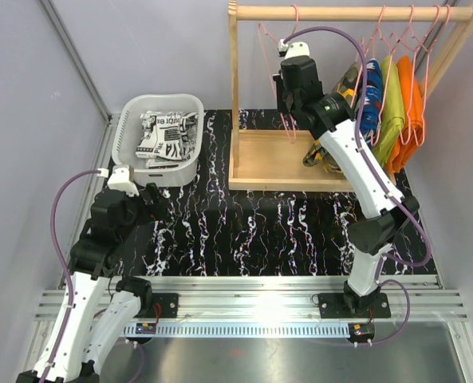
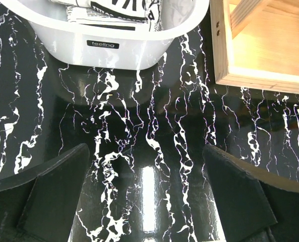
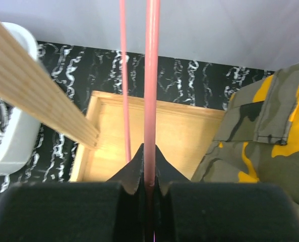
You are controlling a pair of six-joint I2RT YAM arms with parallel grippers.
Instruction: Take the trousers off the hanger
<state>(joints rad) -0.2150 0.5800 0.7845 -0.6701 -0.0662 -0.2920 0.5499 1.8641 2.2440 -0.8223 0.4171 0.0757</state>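
Olive camouflage trousers [image 3: 255, 141], yellow-orange patches

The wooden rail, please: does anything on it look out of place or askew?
One pink hanger hangs bare, left of the camouflage trousers, with the right gripper shut on its wire. Nothing looks spilled or damaged.

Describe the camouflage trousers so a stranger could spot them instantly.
Find the wooden clothes rack at the far right of the black marbled table. Of the garments on its rail, the olive camouflage trousers hang leftmost, beside the blue printed trousers. Only they have yellow-orange patches.
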